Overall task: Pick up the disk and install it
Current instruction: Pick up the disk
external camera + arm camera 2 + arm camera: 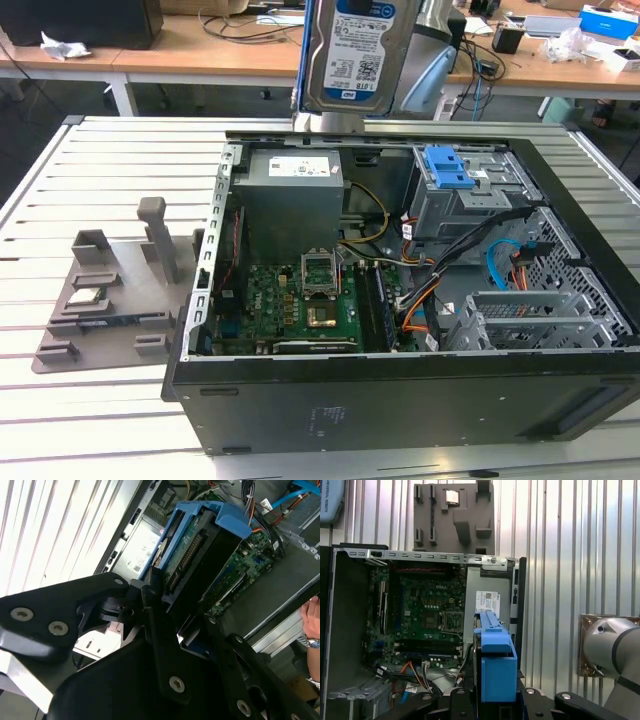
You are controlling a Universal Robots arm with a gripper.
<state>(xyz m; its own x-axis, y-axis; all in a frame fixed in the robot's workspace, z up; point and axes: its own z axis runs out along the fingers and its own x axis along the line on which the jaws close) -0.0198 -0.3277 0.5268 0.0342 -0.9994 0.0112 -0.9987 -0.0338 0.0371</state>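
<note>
The gripper [180,605] is clamped on the disk [355,55]. In the second wrist view its black fingers [150,592] press against the two sides of the bright blue carrier, so the jaws stand only as wide as the drive's frame. The first wrist view shows the same grip from another side, with the blue carrier [495,665] rising on edge between the dark finger links. In the exterior view the disk hangs upright in the air, clear of everything below it. Its white-and-blue label faces the camera, and it appears above the far side of the open computer case [400,400], over the grey power supply box [295,195]. Nearer in the case lies the green motherboard [300,300]. Toward the exterior view's right is the metal drive cage with a blue latch [450,170] on top, with orange and blue cables beside it. The case lies on its side on a slatted metal table [100,160]. On the exterior view's left, just beside the case, is a grey moulded fixture [110,290]. A person's hand [312,615] wearing a wristwatch shows at the edge of the second wrist view, apart from the gripper and the disk.
</note>
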